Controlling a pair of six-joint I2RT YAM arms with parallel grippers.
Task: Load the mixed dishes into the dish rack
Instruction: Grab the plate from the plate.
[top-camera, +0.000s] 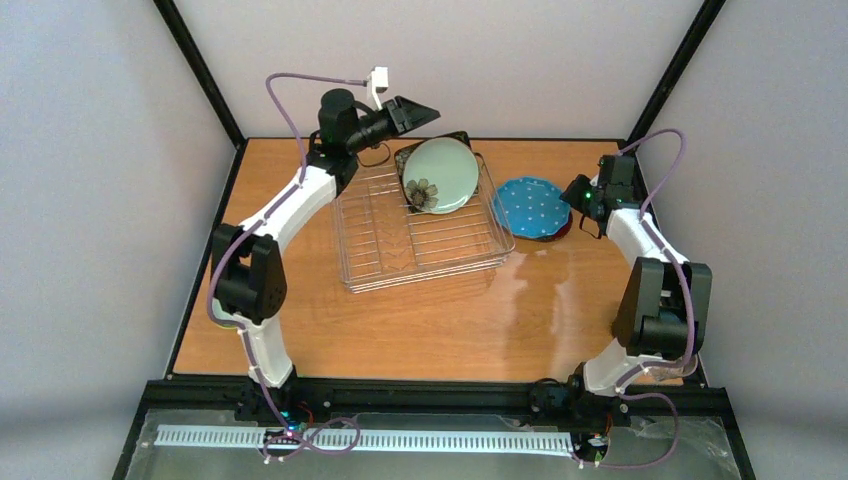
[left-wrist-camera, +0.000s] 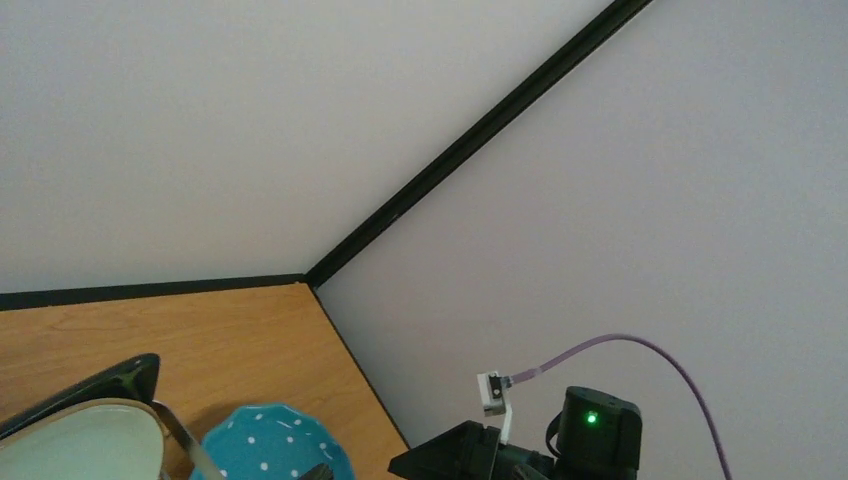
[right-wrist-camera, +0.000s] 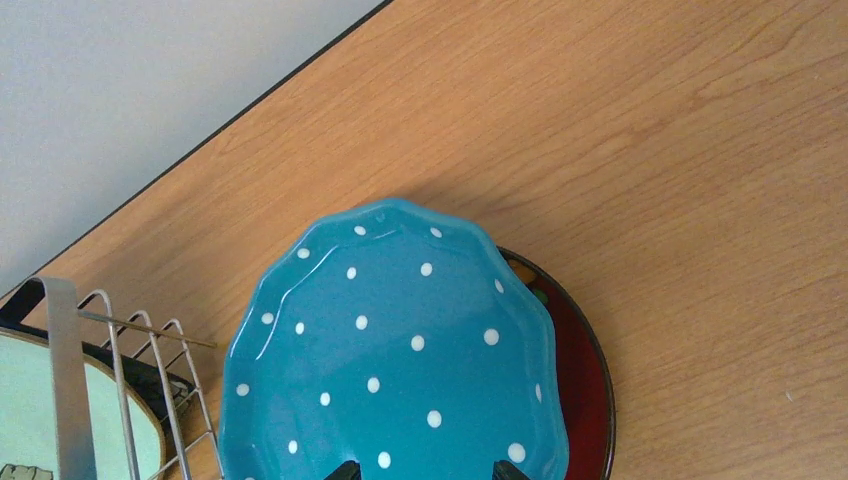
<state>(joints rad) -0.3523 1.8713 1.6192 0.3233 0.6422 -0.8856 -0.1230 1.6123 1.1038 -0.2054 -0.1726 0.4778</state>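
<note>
Blue plate (right-wrist-camera: 390, 350) lies flat on the red plate (right-wrist-camera: 588, 400), whose rim shows along one side. Both sit on the table (top-camera: 400, 320), just right of the rack (top-camera: 420, 250). Right gripper (right-wrist-camera: 425, 470) hovers at the blue plate's near edge, fingertips apart, holding nothing. Mint plate (top-camera: 445, 170) leans against the black plate (top-camera: 420, 195) in the rack's far right corner. Left gripper (top-camera: 412, 113) hangs above that corner with nothing seen in it; how wide its jaws stand cannot be told.
</note>
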